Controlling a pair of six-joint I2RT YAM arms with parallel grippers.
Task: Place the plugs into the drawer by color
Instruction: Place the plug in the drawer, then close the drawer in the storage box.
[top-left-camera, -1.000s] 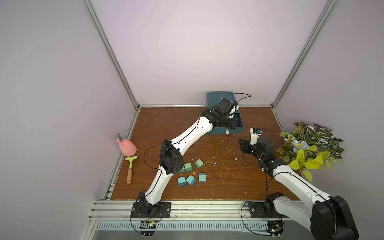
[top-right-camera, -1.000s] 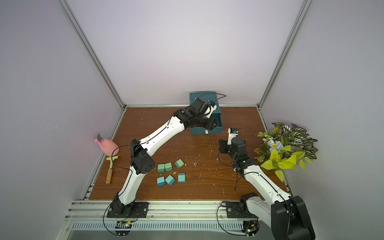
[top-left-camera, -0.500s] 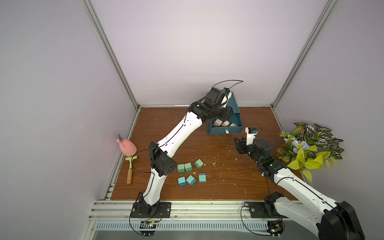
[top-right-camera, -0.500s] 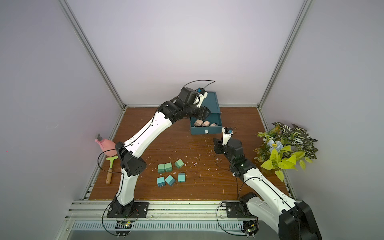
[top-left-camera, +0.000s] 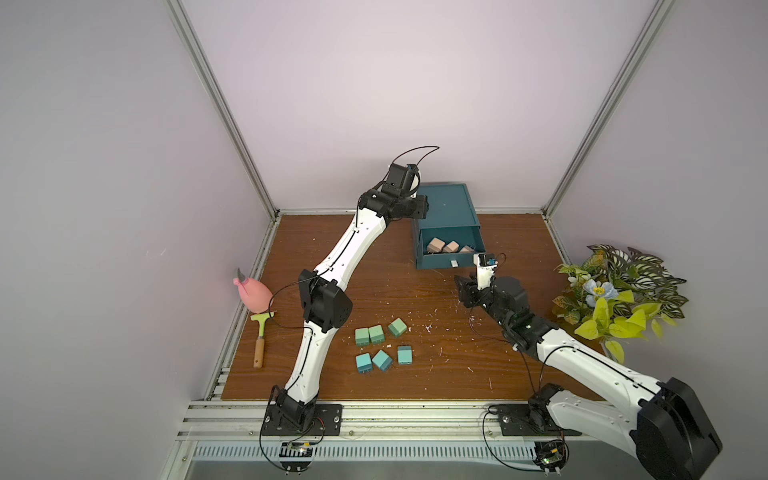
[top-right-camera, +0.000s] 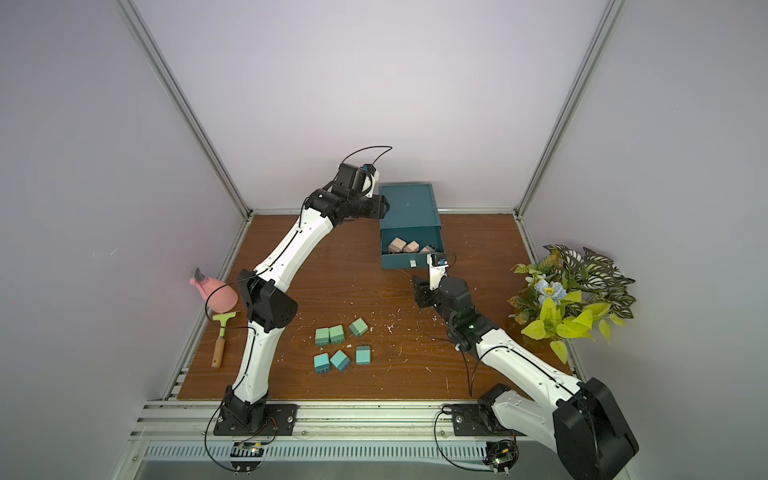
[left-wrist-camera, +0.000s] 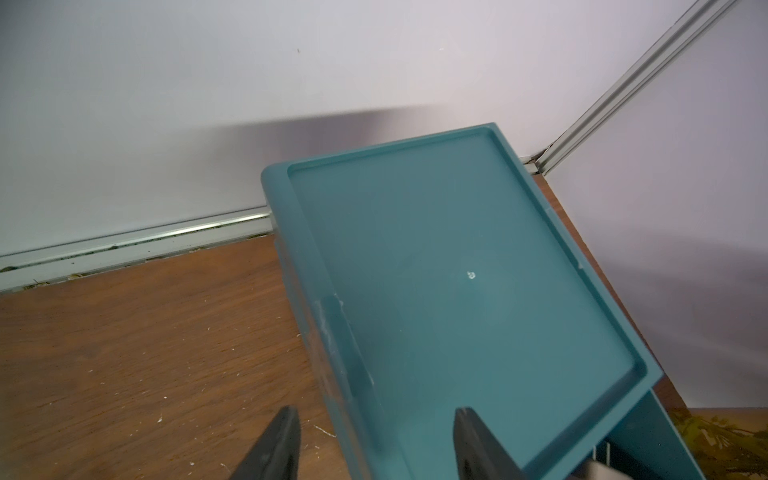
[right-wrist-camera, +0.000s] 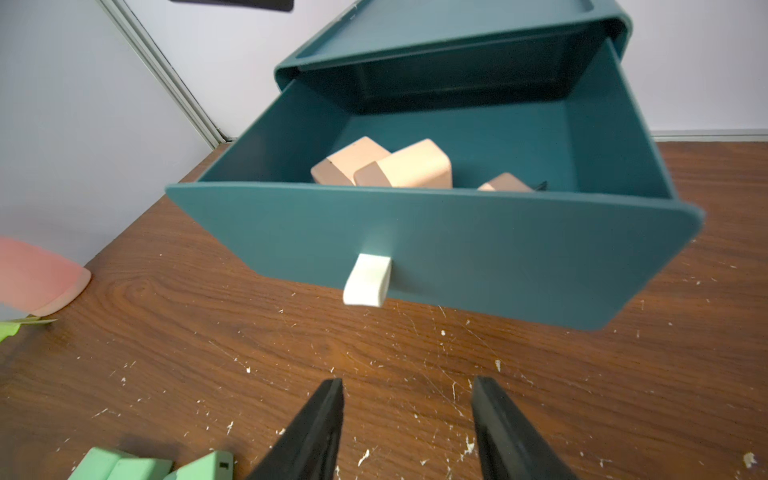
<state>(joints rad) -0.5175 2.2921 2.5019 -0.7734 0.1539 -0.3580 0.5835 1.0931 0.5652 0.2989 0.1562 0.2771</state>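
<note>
The dark teal drawer (top-left-camera: 446, 203) stands at the back of the table, its top drawer (right-wrist-camera: 436, 245) pulled out by the white tab handle (right-wrist-camera: 368, 280). Three pink-beige plugs (top-left-camera: 450, 247) lie inside it. Three light green plugs (top-left-camera: 376, 333) and three turquoise plugs (top-left-camera: 382, 360) sit on the wood near the front. My left gripper (left-wrist-camera: 376, 415) is open and empty, its fingers astride the chest's top left edge. My right gripper (right-wrist-camera: 409, 386) hovers open and empty just in front of the handle.
A pink bulb-shaped toy (top-left-camera: 253, 293) and a green scraper with a wooden handle (top-left-camera: 261, 336) lie at the left edge. An artificial plant (top-left-camera: 615, 291) fills the right side. White crumbs dot the wooden table (top-left-camera: 415, 386).
My left arm has lifted off the open drawer and swung back-left to the chest's top edge, uncovering the pink-beige plugs. My right gripper has edged left in front of the drawer.
</note>
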